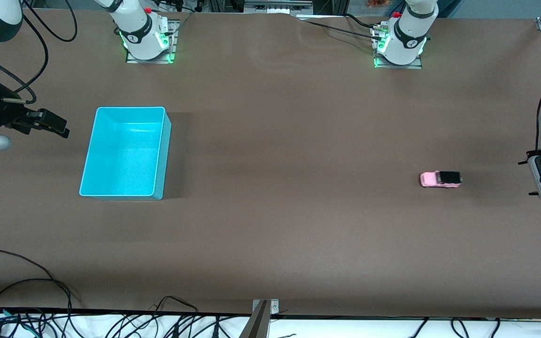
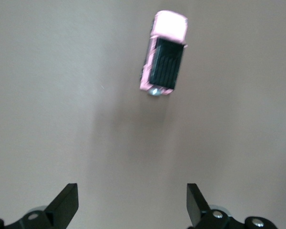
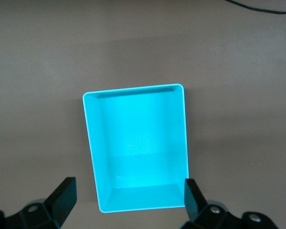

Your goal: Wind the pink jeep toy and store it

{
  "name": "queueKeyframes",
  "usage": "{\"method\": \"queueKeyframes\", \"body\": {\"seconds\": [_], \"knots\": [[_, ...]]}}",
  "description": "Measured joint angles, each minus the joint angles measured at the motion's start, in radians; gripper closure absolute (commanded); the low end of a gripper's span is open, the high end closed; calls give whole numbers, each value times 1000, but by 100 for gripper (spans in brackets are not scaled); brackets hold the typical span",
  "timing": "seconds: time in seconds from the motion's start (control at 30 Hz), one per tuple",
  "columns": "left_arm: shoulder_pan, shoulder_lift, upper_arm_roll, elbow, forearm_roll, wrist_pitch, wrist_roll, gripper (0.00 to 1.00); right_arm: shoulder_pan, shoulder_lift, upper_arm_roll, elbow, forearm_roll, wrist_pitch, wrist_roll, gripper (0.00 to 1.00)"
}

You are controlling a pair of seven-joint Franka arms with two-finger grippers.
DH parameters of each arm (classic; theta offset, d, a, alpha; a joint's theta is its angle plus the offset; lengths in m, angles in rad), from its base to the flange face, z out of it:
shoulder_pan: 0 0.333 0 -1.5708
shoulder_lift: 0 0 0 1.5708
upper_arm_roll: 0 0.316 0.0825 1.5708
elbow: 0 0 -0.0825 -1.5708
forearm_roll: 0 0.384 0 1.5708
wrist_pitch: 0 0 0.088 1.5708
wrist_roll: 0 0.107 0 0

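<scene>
Sitting on the brown bench (image 1: 270,211), the jeep (image 1: 440,179) lies at 3 o'clock, toward the left arm's end, untouched. The left pincer (image 2: 131,205) hovers near it, spread wide. The right pincer (image 3: 128,202), also wide and empty, hangs beside the bin (image 1: 91,155) at 9 o'clock.

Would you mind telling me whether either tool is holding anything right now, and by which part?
Nothing is held. The left tool and right tool are open and empty; the pink jeep toy sits on the table.
</scene>
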Motion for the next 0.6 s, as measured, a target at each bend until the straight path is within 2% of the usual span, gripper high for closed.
{"method": "queueKeyframes", "body": {"seconds": [0.2,0.6], "knots": [[1,-30,-54,9,-14,-55,-139,0,0,0,0,0,0,0,0,0],[-1,-90,-231,11,-23,-176,-435,0,0,0,0,0,0,0,0,0]]}}
